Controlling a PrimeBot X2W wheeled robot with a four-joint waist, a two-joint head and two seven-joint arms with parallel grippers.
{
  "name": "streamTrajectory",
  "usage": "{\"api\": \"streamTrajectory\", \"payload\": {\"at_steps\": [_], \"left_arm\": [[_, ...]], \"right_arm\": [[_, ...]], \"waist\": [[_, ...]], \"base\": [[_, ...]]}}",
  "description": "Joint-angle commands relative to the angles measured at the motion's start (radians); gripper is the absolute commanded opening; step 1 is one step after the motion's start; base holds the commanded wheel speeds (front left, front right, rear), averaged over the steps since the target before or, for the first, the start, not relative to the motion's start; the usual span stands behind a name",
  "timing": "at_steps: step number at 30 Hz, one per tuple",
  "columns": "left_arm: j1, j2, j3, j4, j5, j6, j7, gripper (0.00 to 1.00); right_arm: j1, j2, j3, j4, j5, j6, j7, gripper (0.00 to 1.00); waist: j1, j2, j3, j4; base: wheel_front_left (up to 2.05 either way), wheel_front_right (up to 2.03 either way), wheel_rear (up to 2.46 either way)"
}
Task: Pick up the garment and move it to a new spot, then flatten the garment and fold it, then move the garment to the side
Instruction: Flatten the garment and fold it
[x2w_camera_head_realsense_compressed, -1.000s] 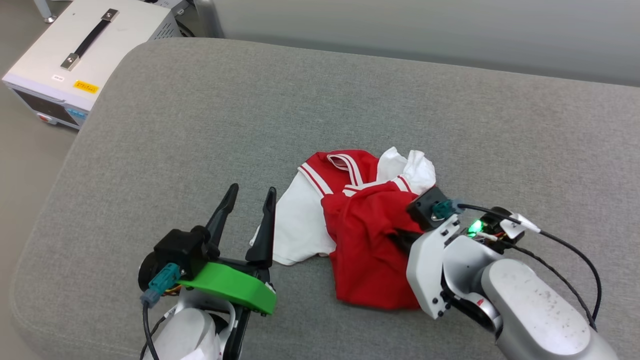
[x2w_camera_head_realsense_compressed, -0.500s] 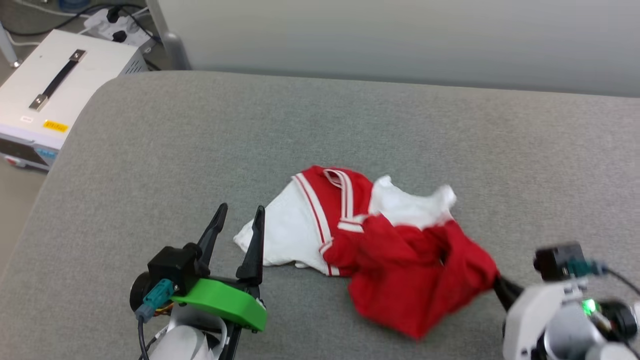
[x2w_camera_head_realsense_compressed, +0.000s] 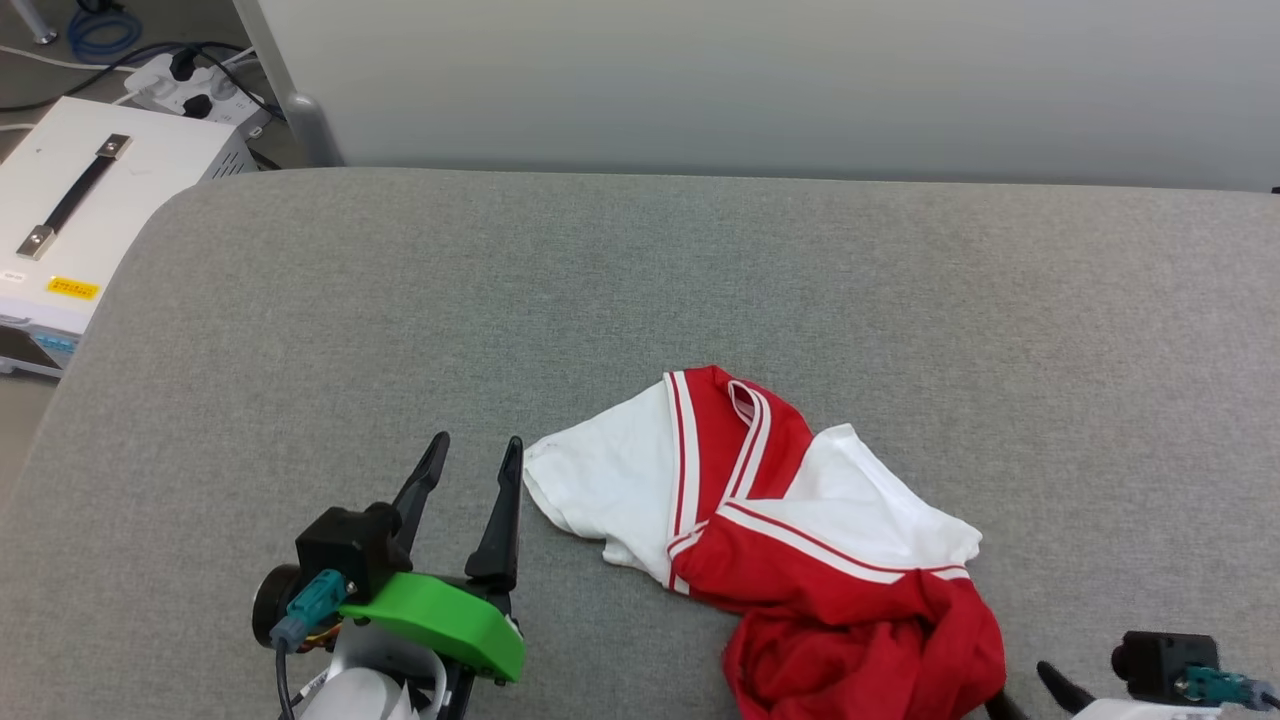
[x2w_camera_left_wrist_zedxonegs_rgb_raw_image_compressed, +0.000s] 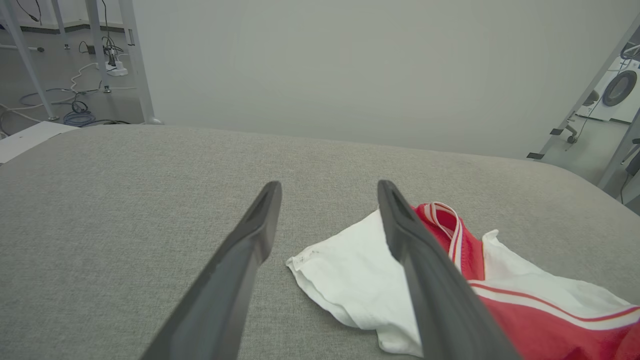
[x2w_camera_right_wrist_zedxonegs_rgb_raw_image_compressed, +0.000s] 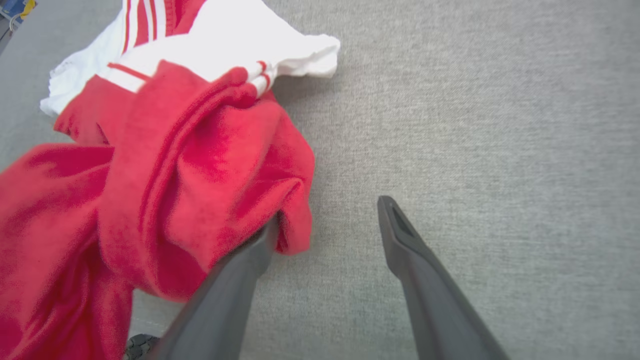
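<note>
Both hang unclenched, holding nothing: left gripper (x2w_camera_head_realsense_compressed: 478, 440) at 7 o'clock, right gripper (x2w_camera_right_wrist_zedxonegs_rgb_raw_image_compressed: 330, 212) at 5, red cloth draped over one finger. The garment (x2w_camera_head_realsense_compressed: 780, 530) lies bunched toward 5 on the cushion (x2w_camera_head_realsense_compressed: 600, 280); best to back clear, then pinch the hem corners.

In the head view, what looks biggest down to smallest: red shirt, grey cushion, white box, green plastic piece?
1. grey cushion
2. red shirt
3. white box
4. green plastic piece
The box is farther away and cropped by the edge, so its true size is unsure.
</note>
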Motion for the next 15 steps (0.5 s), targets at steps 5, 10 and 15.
{"api": "streamTrajectory", "payload": {"at_steps": [5, 10, 15], "left_arm": [[0.024, 0.007, -0.002, 0.007, -0.010, 0.009, 0.005, 1.00], [0.015, 0.006, -0.007, 0.011, -0.010, 0.013, 0.009, 1.00], [0.004, 0.002, -0.008, 0.011, -0.010, 0.018, 0.007, 1.00]], "right_arm": [[-0.046, 0.001, -0.079, -0.035, 0.038, -0.001, -0.181, 1.00], [-0.093, 0.001, -0.161, -0.034, 0.032, -0.001, -0.269, 1.00], [-0.174, -0.003, -0.172, 0.003, -0.021, -0.001, -0.214, 1.00]], "waist": [[0.0000, 0.0000, -0.014, 0.004], [0.0000, 0.0000, -0.016, 0.025], [0.0000, 0.0000, -0.007, 0.040]], "base": [[0.00, 0.00, 0.00], [0.00, 0.00, 0.00], [0.00, 0.00, 0.00]]}}
